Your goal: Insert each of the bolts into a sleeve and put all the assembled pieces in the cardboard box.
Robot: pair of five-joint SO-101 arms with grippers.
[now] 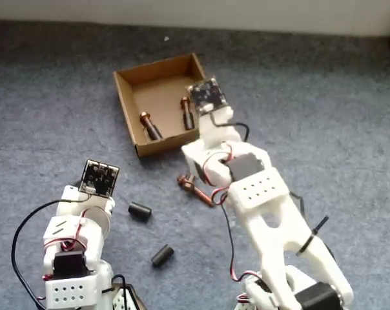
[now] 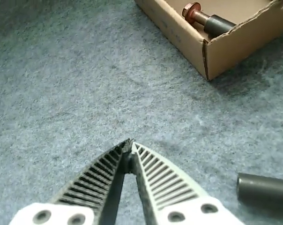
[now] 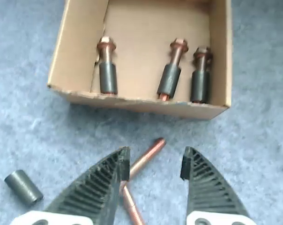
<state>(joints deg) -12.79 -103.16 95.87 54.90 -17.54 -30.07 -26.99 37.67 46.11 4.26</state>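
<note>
In the high view the cardboard box sits at the upper centre of the frame on the grey carpeted bench, open side up. The right wrist view shows three assembled pieces on its floor, each a copper bolt pushed through a dark sleeve. The first assembled piece lies near one side wall. The second assembled piece and the third assembled piece lie close together by the opposite wall, the third just beside that wall. The right arm runs from the lower right of the high view up to the near edge of the box and covers part of it. The right tool is open, jaws spread wide just short of the box and gripping nothing. A loose bolt lies slantwise on the carpet between the jaws. A second loose bolt lies by it, and whether their ends touch I cannot tell. Two empty sleeves lie apart at the lower centre of the high view: the upper sleeve left of the bolts, and the lower sleeve, tilted, nearer the bottom edge. The left arm stands at the lower left of that frame. The left tool is closed, tips meeting on nothing, low over the bench, with a sleeve near it and a corner of the box beyond.
</note>
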